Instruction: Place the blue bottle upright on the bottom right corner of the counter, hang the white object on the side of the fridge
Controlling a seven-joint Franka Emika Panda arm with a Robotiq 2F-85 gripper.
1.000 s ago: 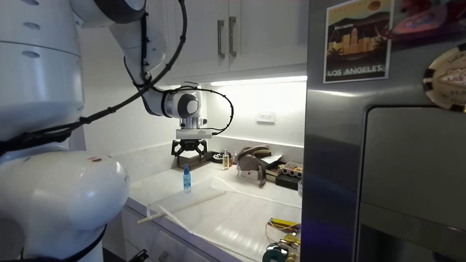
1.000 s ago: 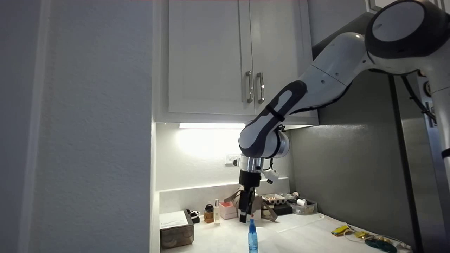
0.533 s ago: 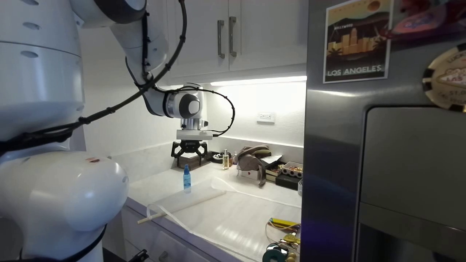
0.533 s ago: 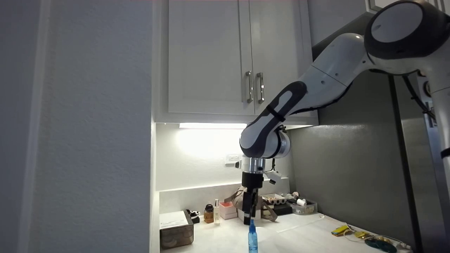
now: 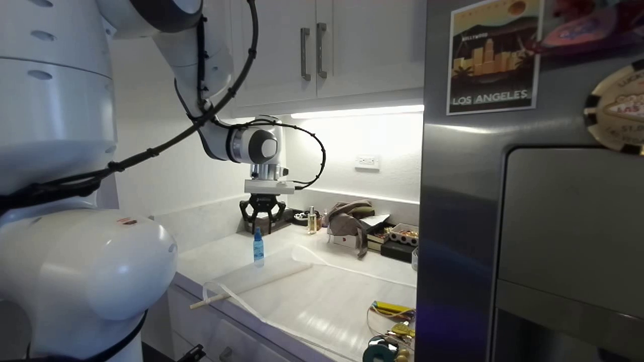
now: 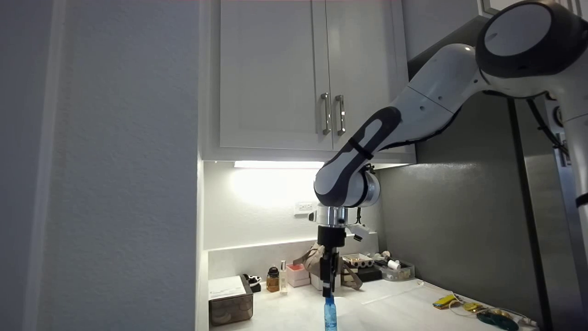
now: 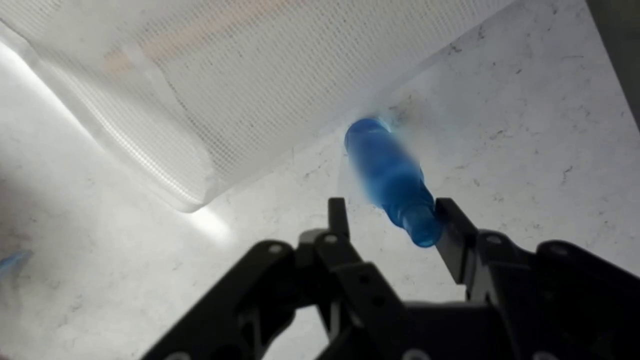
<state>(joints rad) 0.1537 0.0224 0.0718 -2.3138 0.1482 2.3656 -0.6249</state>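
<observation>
Pointing straight down, the gripper [image 7: 391, 210] holds nothing: its jaws stand part-way apart, the top of the blue bottle [image 7: 387, 165] seemingly between them, clear of one jaw and either touching or just beside the other; which of these cannot be told. Below the gripper the bottle stands upright on the counter [image 7: 525, 150], its foot close by the edge of the white object [image 7: 280, 95]. Small and slender, it is probably light, of smooth plastic that may give under a squeeze, and easy to tip; how full it is does not show clearly. Its narrow cap promises a poor hold, so a lower, centred grip on the straight body would likely keep it steadier. Meshy and see-through, the white object appears to spread from beneath the gripper toward the fridge [image 5: 463, 211] and should be light and floppy; the rod [image 5: 209, 301] at its edge looks the firmest place to pinch. On that side, well apart from the gripper, a yellow item [image 6: 444, 301] and a round green thing [image 6: 498, 322] may crowd a placing spot. Behind the gripper, a dark box [image 6: 231, 305], an amber bottle [image 6: 273, 280] and a brown cloth thing [image 5: 342, 221] seem out of the way.
</observation>
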